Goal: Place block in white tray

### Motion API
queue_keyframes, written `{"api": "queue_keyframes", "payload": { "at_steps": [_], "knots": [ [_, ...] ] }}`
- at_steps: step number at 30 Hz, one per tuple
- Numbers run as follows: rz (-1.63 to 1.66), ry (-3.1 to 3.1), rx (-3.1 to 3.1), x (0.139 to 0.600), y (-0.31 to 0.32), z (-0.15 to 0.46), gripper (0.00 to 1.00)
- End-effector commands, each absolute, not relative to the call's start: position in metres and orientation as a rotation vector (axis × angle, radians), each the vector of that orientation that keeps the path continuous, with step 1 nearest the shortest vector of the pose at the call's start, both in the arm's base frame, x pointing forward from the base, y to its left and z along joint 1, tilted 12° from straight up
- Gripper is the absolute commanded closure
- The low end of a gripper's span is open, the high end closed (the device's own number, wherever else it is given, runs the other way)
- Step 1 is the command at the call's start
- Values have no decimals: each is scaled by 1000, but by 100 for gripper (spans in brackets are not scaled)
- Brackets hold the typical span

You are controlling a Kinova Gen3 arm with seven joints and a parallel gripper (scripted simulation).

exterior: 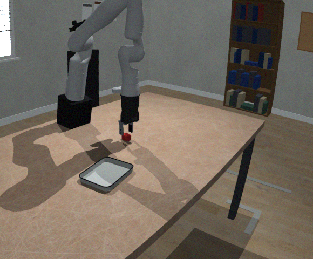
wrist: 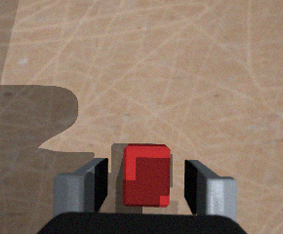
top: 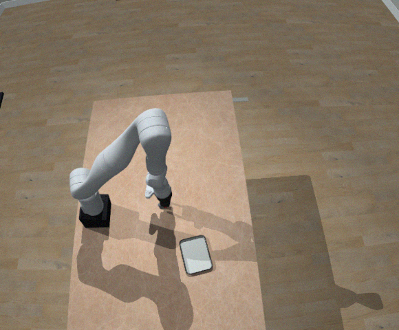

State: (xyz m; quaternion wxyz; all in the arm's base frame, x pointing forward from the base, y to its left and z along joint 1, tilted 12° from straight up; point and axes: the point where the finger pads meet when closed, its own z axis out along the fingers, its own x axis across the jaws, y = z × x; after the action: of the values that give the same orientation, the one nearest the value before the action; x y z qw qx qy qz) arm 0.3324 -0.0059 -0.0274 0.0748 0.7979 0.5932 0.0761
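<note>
A small red block [exterior: 126,136] lies on the table top, also plain in the wrist view [wrist: 146,175]. My gripper [exterior: 125,129] hangs straight down just above it, open, with a grey finger on each side of the block [wrist: 145,187] and a gap to both. In the overhead view the gripper [top: 164,205] hides most of the block. The white tray [exterior: 106,174] with a dark rim sits on the table nearer the camera, apart from the block; it also shows in the overhead view [top: 195,254] and is empty.
The arm's black base [exterior: 73,110] stands at the table's back left. The table's right edge [exterior: 223,167] drops to the floor. A bookshelf [exterior: 252,55] stands against the far wall.
</note>
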Motion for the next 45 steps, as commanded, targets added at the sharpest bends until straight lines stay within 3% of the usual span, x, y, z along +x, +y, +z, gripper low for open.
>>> {"api": "queue_keyframes", "payload": {
  "at_steps": [1, 35, 36, 45],
  "knots": [
    [230, 1779, 2393, 333, -6, -27, 10],
    [230, 1779, 2393, 338, -7, -52, 10],
    [230, 1779, 2393, 338, -7, -52, 100],
    [230, 1779, 2393, 338, -7, -52, 100]
  ]
}}
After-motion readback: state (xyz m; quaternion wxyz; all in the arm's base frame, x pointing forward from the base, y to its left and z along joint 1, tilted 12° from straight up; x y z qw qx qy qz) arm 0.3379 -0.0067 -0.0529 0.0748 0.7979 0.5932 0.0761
